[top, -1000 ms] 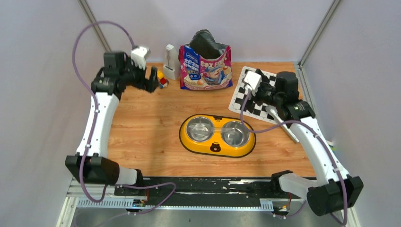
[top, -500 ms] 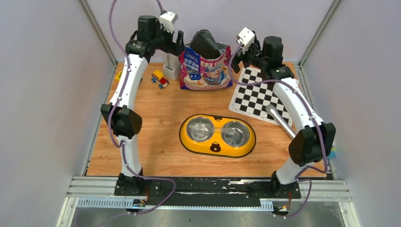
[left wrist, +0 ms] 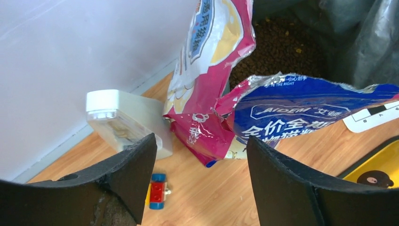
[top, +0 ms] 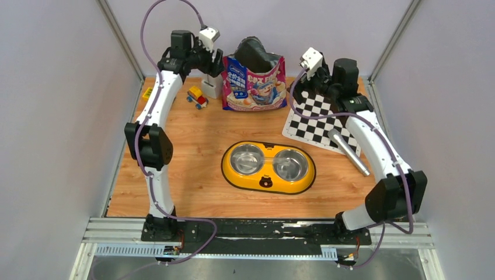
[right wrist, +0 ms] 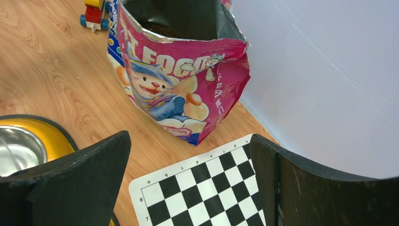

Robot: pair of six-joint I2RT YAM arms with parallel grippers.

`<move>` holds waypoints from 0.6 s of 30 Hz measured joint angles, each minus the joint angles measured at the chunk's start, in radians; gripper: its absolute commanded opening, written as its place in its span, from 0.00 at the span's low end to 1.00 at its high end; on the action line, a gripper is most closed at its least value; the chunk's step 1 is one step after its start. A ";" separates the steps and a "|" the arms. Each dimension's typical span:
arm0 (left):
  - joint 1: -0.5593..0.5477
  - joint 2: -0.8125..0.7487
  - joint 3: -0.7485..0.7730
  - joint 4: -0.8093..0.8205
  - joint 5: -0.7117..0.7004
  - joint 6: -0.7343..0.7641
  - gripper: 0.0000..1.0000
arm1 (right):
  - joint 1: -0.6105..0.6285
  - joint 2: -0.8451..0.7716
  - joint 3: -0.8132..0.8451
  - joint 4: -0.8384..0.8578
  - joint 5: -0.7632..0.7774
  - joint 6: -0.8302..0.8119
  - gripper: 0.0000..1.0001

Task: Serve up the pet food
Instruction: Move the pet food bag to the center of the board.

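The pink-purple-blue cat food bag [top: 254,81] stands open at the back centre of the table. Dark brown kibble [left wrist: 282,47] shows inside it in the left wrist view. The bag's printed front shows in the right wrist view [right wrist: 174,89]. My left gripper [top: 215,63] hovers open and empty just left of the bag's top, its jaws wide apart [left wrist: 200,141]. My right gripper [top: 299,87] hovers open and empty just right of the bag, above the checkerboard corner [right wrist: 190,139]. The yellow double-bowl feeder [top: 265,182] sits mid-table with both steel bowls empty.
A translucent white-capped plastic container [top: 210,81] stands left of the bag [left wrist: 122,120]. A small toy car [top: 197,97] lies beside it. A checkerboard sheet [top: 318,116] lies at the back right, with a metal cylinder [top: 348,151] at its near edge. Walls close in on three sides.
Both arms swung from the table's sides to the back, flanking the bag. In the last half second the left gripper dipped toward the bag's left edge and the right one shifted slightly right.
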 measured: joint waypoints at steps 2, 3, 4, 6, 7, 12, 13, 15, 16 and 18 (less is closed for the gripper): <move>0.000 0.001 -0.034 0.024 0.018 -0.003 0.72 | -0.002 -0.053 -0.033 0.000 0.000 0.000 1.00; 0.000 0.005 -0.043 0.026 0.026 -0.005 0.68 | -0.003 -0.074 -0.043 0.000 0.000 0.000 1.00; 0.000 0.008 -0.044 0.026 0.031 -0.007 0.67 | -0.006 -0.093 -0.055 0.001 0.000 0.000 1.00; 0.004 0.020 -0.043 0.035 0.047 -0.008 0.65 | -0.008 -0.128 -0.077 0.001 -0.003 0.000 1.00; 0.010 0.025 -0.040 0.035 0.058 -0.008 0.65 | -0.011 -0.143 -0.090 0.002 -0.004 0.000 1.00; 0.056 0.040 -0.007 0.034 0.142 0.034 0.73 | -0.027 -0.185 -0.145 -0.001 -0.013 0.002 1.00; 0.069 0.040 -0.002 0.036 0.153 0.058 0.77 | -0.030 -0.189 -0.156 -0.001 -0.018 0.002 1.00; 0.085 0.040 -0.001 0.049 0.172 0.118 0.83 | -0.034 -0.193 -0.170 -0.005 -0.028 0.006 1.00; 0.095 0.040 -0.006 0.059 0.180 0.153 0.85 | -0.034 -0.195 -0.174 -0.008 -0.033 0.009 1.00; 0.104 0.040 -0.027 0.089 0.192 0.214 0.87 | -0.036 -0.199 -0.182 -0.011 -0.040 0.017 0.99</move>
